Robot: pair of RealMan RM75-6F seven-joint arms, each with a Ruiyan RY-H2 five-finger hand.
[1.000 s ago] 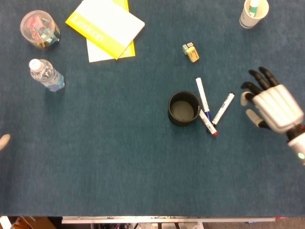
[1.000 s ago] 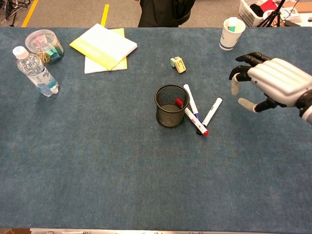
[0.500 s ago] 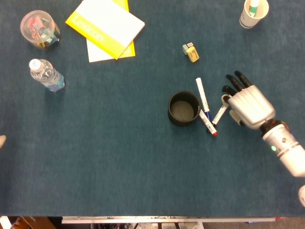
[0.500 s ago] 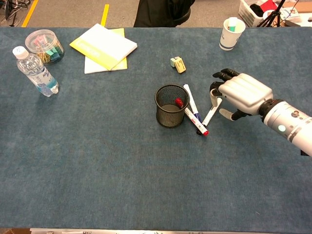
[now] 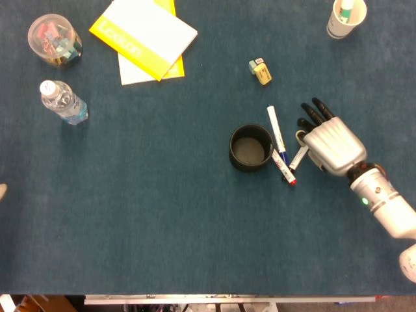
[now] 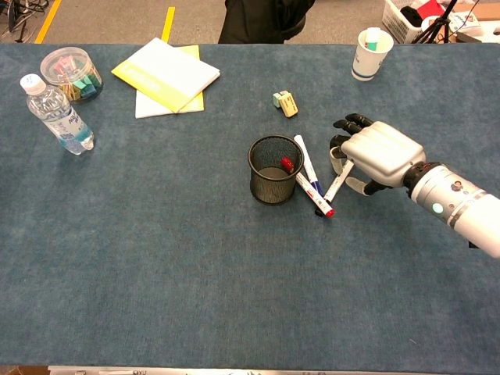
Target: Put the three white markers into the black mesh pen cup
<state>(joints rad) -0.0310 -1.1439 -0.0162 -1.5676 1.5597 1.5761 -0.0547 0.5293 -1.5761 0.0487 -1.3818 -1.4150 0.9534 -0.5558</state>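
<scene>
The black mesh pen cup (image 5: 250, 147) (image 6: 275, 169) stands upright mid-table. Just right of it lie three white markers: a blue-tipped one (image 5: 276, 129) (image 6: 309, 166), a red-capped one (image 5: 284, 166) (image 6: 313, 194) against the cup's base, and a third (image 5: 298, 157) (image 6: 338, 183) angled to their right. My right hand (image 5: 331, 142) (image 6: 379, 152) sits low over the upper end of that third marker, its fingers spread around it; the marker still lies on the table. Only a pale sliver of my left hand (image 5: 2, 190) shows at the left edge of the head view.
A paper cup (image 5: 346, 17) stands at the far right. A small yellow-and-green eraser (image 5: 260, 71) lies beyond the markers. At the far left are a yellow notebook (image 5: 144, 36), a water bottle (image 5: 63, 101) and a clear tub of clips (image 5: 54, 39).
My right hand has come in from the right and lowered onto the upper end of the rightmost marker. The markers and the cup have stayed put.
</scene>
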